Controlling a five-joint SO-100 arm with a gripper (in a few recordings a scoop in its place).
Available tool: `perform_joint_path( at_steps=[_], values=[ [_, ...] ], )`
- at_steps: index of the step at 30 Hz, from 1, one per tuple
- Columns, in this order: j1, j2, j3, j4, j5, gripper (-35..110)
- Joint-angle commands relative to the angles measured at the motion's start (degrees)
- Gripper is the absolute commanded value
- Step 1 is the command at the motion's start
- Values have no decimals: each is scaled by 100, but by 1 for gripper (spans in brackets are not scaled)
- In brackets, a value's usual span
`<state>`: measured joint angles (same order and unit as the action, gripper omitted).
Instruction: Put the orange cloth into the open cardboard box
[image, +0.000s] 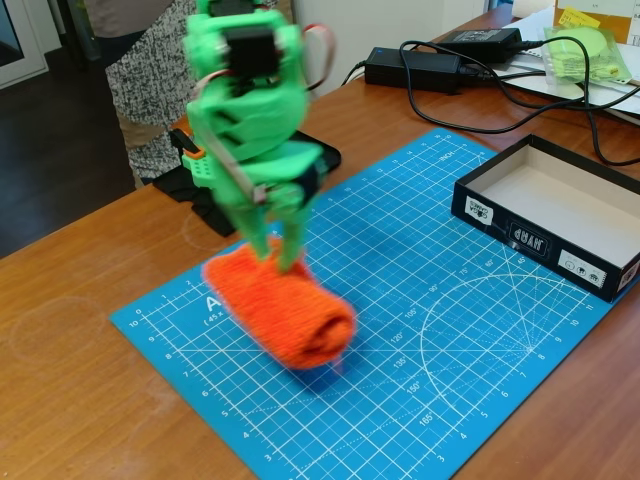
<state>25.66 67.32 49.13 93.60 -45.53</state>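
Note:
The orange cloth (290, 305), a fluffy rolled bundle, is held above the left part of the blue cutting mat, and looks slightly blurred. A dark shadow under its right end suggests the cloth is off the mat. My green gripper (277, 252) holds the cloth's upper left end from above, with both fingers pressed into the terry and shut on it. The open cardboard box (530, 235), black outside with white labels and pale beige inside, stands at the mat's right edge, well to the right of the cloth, with nothing in it.
The blue cutting mat (430, 330) covers the middle of the wooden table. Black power adapters (410, 68), cables and a green packet (585, 50) lie at the back right behind the box. A person (140, 80) stands behind the table at the top left.

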Motion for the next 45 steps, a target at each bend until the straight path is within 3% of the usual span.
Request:
perform_joint_path(
  at_steps=[1, 10, 17, 41, 45],
  values=[
    [-686, 422, -703, 123, 756, 0],
    [-3428, 536, -1837, 123, 2549, -1],
    [-4799, -97, -2479, 114, 3393, -1],
    [-5080, -3823, -5300, 18, 3929, -1],
    [-5071, -3867, -5546, 114, 3885, 10]
  ],
)
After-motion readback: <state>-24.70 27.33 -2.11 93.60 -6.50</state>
